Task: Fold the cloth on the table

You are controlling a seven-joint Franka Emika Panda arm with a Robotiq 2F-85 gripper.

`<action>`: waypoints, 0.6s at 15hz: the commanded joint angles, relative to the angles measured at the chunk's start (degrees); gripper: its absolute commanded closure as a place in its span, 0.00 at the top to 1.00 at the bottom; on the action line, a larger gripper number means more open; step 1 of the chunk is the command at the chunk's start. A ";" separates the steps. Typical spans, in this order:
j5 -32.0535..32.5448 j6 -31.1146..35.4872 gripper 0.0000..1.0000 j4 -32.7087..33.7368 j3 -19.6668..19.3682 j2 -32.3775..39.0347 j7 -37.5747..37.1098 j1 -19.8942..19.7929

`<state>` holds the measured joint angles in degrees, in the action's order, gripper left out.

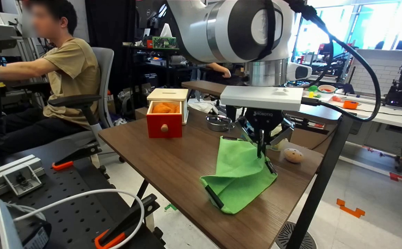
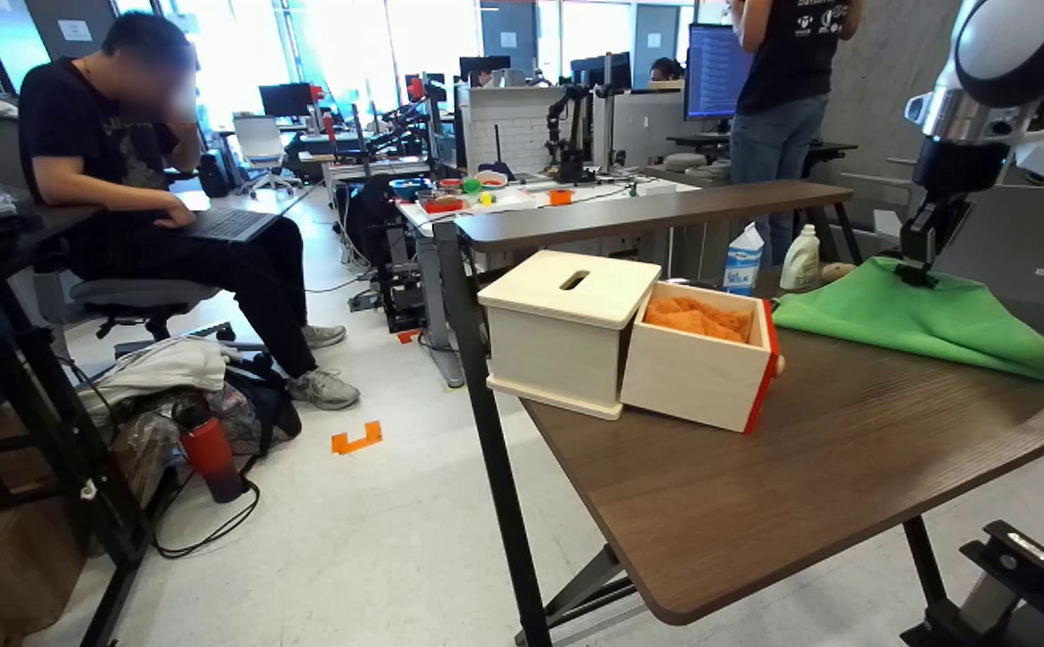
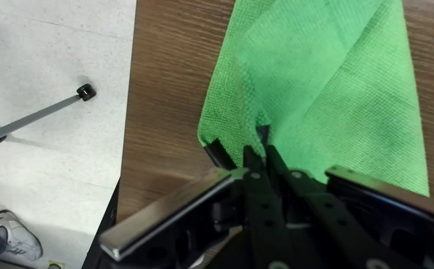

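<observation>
The bright green cloth [image 1: 235, 162] lies partly folded and rumpled on the dark brown table [image 1: 166, 166]. Small dark tabs show at its edges. My gripper [image 1: 261, 152] points down at the cloth, with its fingers close together. In the wrist view the fingertips [image 3: 264, 155] are shut on a cloth edge near a dark tab, and a ridge of the cloth [image 3: 374, 119] rises into them. Another dark-tabbed corner lies to the left, flat on the table [image 3: 161, 82]. The other exterior side shows the cloth [image 2: 917, 314] peaked under the gripper [image 2: 922, 270].
A wooden box [image 2: 558, 314] with an open red-fronted drawer [image 1: 164, 121] holding orange fabric [image 1: 166, 108] stands on the table. A steel pot [image 1: 219, 123], speckled egg-shaped object [image 1: 293, 155], milk carton [image 2: 743, 262] and cream bottle [image 2: 800, 261] stand near the cloth. A raised shelf [image 2: 657, 216] runs behind.
</observation>
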<state>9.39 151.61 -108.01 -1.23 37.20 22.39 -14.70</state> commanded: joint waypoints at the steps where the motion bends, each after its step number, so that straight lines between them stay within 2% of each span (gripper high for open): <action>1: -0.91 -3.89 0.37 5.45 -0.26 3.35 1.35 -0.77; 6: -0.39 -6.38 0.73 8.24 -1.75 4.86 0.74 -0.82; 9: -0.75 -6.03 0.95 6.86 -1.72 3.17 0.73 -1.06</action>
<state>9.40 147.24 -101.64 -3.26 41.23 22.39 -15.16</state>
